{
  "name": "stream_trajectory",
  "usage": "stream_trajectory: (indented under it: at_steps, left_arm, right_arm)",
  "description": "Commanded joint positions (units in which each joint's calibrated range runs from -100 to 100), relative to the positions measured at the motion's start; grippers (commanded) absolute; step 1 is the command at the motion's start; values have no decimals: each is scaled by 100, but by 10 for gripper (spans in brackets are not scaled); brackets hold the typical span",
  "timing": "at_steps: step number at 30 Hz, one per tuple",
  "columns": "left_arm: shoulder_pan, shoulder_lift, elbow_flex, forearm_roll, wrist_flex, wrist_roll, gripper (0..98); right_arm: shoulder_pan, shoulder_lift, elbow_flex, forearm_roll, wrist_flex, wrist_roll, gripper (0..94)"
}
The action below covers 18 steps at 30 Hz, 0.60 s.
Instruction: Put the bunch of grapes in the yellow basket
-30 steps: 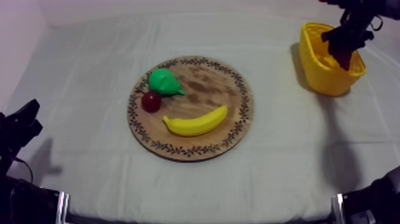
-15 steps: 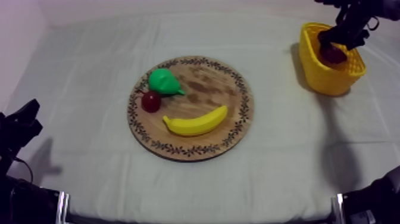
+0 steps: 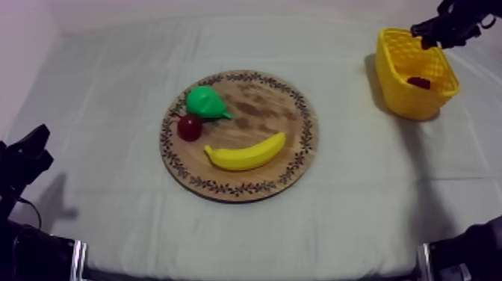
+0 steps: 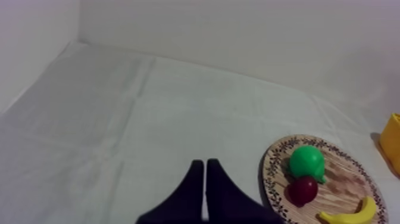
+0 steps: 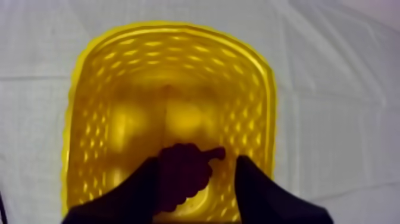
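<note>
Since the earlier frames, your right gripper (image 3: pixel 437 34) has risen out of the yellow basket (image 3: pixel 407 97) and now hangs above its far rim. The bunch of grapes (image 3: pixel 419 82) has stayed behind, on the basket floor.

Right wrist view: your right gripper's two fingers stand wide apart with nothing clamped. The grapes (image 5: pixel 181 176) lie straight below and between them, clear of both pads, on the floor of the basket (image 5: pixel 101 107). The stem end points toward one finger, so the bunch's long axis appears to run roughly along the line from finger to finger.

Your left gripper (image 4: pixel 205 162) is closed to a narrow wedge on nothing. It rests low at its own side of the table, well apart from the basket.

The wooden board (image 3: pixel 276 105) carries only the pear (image 3: pixel 205 102), the small red fruit (image 3: pixel 189 127) and the banana (image 3: pixel 246 153).

Judgement: the placement looks done. The coming move is a retreat, and it turns on the grapes sitting directly under the open fingers. Lift straight up and away and you should not snag the bunch or the basket rim. Your right arm is much the nearer one, should a correction be needed.
</note>
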<state>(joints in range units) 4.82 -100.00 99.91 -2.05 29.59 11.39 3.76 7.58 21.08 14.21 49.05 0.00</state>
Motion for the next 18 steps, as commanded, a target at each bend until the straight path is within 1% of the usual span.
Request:
stream_trajectory:
  at_steps: [1,12,18]
  left_arm:
    - [0,0,-2,-2,-1,1,1]
    - [0,0,-2,-2,-1,1,1]
    - [0,0,-2,-2,-1,1,1]
  right_arm:
    - [-14,-190,144,27,-57,-37,368]
    - [-91,-1060,1017,198,-407,-203,313]
    - [-158,-1592,1634,287,-707,-296,306]
